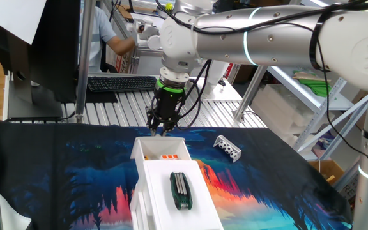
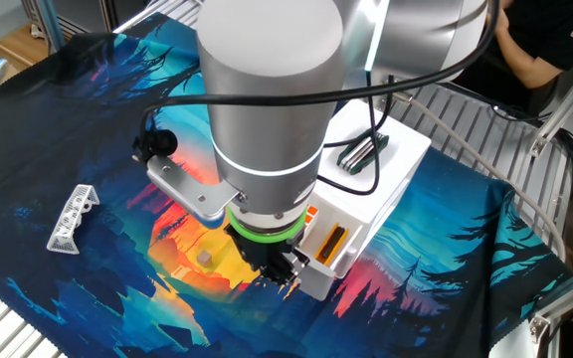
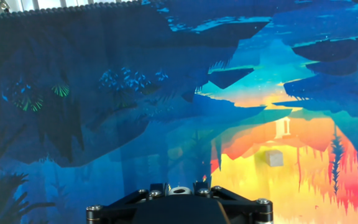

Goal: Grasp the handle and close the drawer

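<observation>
Fingers (image 1: 157, 130) of the black gripper stand narrow at the small white plastic handle (image 1: 159, 133); contact unclear. Push the white plastic drawer (image 1: 160, 149) squarely, avoiding sideways force.

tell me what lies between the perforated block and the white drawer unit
Printed cloth and a small grey cube. In one fixed view the perforated block sits apart from the drawer, with the cube on the stretch between them.

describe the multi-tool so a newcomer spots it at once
Find the white box unit on the colourful cloth. The multi-tool lies flat on its top, behind the open drawer. It is dark green and elongated, unlike the pale perforated block out on the cloth.
</observation>
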Robot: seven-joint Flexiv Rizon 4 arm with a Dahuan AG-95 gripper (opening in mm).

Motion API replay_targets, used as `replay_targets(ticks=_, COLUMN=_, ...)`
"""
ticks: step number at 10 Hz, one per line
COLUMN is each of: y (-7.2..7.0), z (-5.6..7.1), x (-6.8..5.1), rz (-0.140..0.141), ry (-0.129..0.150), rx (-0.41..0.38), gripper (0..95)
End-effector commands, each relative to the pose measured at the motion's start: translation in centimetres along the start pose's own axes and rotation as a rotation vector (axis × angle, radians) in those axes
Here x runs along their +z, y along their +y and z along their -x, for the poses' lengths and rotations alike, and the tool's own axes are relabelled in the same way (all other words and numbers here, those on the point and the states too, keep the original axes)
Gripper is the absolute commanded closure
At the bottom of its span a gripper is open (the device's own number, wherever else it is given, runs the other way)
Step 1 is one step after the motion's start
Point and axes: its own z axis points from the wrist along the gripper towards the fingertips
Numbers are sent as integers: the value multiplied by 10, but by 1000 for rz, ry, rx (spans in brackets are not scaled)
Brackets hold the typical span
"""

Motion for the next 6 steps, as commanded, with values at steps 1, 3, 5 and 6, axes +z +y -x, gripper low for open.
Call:
replay_targets(ticks=1, y=-1, z=-5, x=0, rz=0, ry=3, rx=-2, gripper=950)
replay_targets(ticks=3, y=-2, z=-9, x=0, rz=1, ry=5, rx=-4, gripper=950)
replay_targets(ticks=5, y=-3, z=-13, x=-1, rz=1, ry=2, rx=-8, gripper=950)
replay_targets(ticks=6, y=-4, z=-15, x=-2, rz=2, ry=2, rx=-9, gripper=950)
